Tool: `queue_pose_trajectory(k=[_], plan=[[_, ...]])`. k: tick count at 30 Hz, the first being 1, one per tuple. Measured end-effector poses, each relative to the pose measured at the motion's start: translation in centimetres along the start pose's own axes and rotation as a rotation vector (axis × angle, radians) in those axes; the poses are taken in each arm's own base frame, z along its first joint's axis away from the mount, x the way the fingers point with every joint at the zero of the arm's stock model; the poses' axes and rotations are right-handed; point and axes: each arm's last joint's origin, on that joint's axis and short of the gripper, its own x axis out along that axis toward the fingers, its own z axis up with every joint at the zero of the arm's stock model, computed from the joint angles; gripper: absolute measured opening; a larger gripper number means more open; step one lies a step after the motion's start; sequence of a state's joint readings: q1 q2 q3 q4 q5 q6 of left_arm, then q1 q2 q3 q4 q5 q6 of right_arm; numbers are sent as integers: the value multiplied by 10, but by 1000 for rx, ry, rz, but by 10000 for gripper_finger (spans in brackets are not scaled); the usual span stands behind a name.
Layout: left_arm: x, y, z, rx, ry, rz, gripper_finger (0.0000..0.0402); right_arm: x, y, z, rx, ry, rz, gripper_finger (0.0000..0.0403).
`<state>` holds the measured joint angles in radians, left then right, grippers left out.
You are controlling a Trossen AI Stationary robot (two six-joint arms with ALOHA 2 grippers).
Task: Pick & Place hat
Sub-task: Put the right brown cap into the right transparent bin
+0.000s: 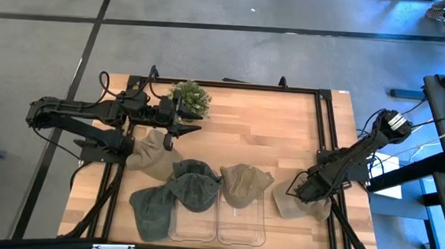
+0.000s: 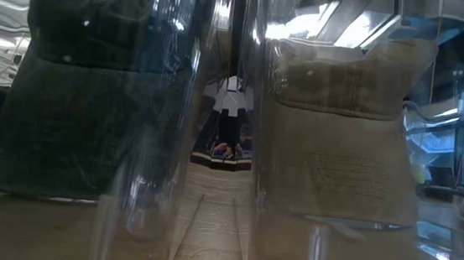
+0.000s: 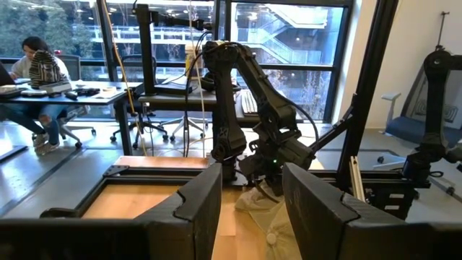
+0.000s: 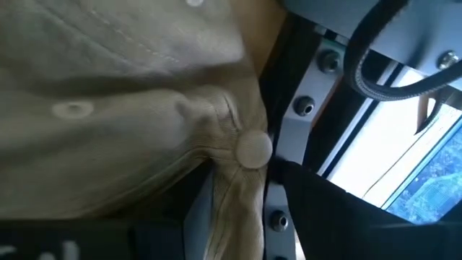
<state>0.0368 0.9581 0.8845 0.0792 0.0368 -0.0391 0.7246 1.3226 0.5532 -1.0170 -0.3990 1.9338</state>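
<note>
Five hats are lying along the near half of the wooden table (image 1: 268,134), and several are only partly readable. The right gripper (image 1: 301,191) is pressing down on the tan hat (image 1: 298,203) at the near right, just beside the black frame rail (image 1: 327,138); its fingers are still partly open around the crown fabric by the top button (image 4: 253,148), though the fingertips themselves are hiding under the cloth. The left gripper (image 1: 178,128) is hovering at the far left, its jaws standing apart with nothing between them, next to a green plant (image 1: 191,97). A beige hat (image 1: 148,155) is lying partly under the left arm. A dark green hat (image 1: 151,208) and a grey-green hat (image 1: 195,185) are overlapping, the latter draping over the rim of one clear bin (image 1: 192,226); an olive hat (image 1: 244,182) is hanging over the rim of the other clear bin (image 1: 241,226). Across the low view, clear plastic walls are blurring almost everything behind them. Beyond the table, a person (image 3: 40,68) is sitting at a desk, partly cut off
</note>
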Motion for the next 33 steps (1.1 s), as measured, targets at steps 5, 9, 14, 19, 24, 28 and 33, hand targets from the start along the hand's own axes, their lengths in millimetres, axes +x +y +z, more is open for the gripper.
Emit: queue_pose_trajectory(k=[5,9,14,19,24,28,33], plan=[[0,0,0,0,0,1,143,-2,1,-1,-48,-10,8,169],[1,0,-1,0,5,15,143,-7,4,-4,-89,-27,25,169],[5,1,-4,0,22,19,143,-14,12,-9,-119,-60,110,169],[12,1,-9,-1,43,20,143,-18,26,-13,-150,-96,259,169],[21,3,-14,-1,52,23,143,-13,34,-11,-136,-157,256,169],[27,5,-20,-21,79,36,143,-6,38,-11,-125,-140,203,169],[35,7,-24,-40,80,33,143,-2,43,-12,-127,-109,186,169]])
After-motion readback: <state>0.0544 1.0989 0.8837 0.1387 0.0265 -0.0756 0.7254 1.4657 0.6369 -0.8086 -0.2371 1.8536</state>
